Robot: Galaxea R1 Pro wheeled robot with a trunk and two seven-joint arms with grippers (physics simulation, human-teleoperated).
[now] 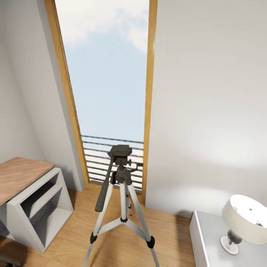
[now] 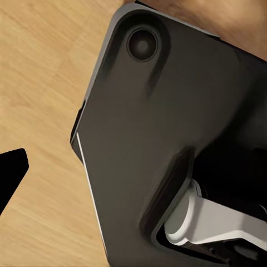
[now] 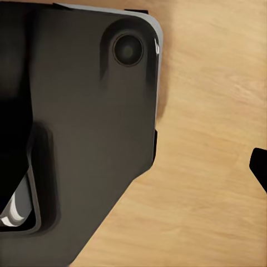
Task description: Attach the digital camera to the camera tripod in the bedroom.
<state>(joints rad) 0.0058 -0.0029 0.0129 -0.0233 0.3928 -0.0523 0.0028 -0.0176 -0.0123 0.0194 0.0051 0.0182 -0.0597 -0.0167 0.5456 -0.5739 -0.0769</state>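
1. Head view: tall camera tripod w/ three silver telescoping legs, black joints and black pan head [image 1: 121, 193] stands upright on the light wood plank floor [image 1: 111, 237], centre of frame, legs spread.
2. Tripod's flat top plate is bare; the long black pan handle [image 1: 105, 189] slopes down toward the view's left.
3. Behind the tripod: tall narrow window w/ yellow-wood frame [image 1: 148, 111], sky and cloud through it, grey horizontal rail bars [image 1: 96, 155] across its lower part.
4. White wall [image 1: 207, 111] to the right of the window.
5. Left of the tripod, apart from it: white desk w/ wood top and open shelf compartments [image 1: 33, 200], standing against the left wall.
6. Lower right: white cabinet top [image 1: 207, 237] carrying a table lamp w/ round cream shade and small round base [image 1: 244, 222]; near the tripod's right leg but not touching.
7. Left wrist view: large dark grey angular robot body panel w/ a round recess [image 2: 167, 128] over wood floor; one black fingertip of the left gripper [image 2: 10, 175] at the frame edge. Open or closed: can't tell.
8. Right wrist view: similar dark panel [image 3: 83, 111] over wood floor; black fingertip of the right gripper [image 3: 260, 166] at the edge. State: can't tell.
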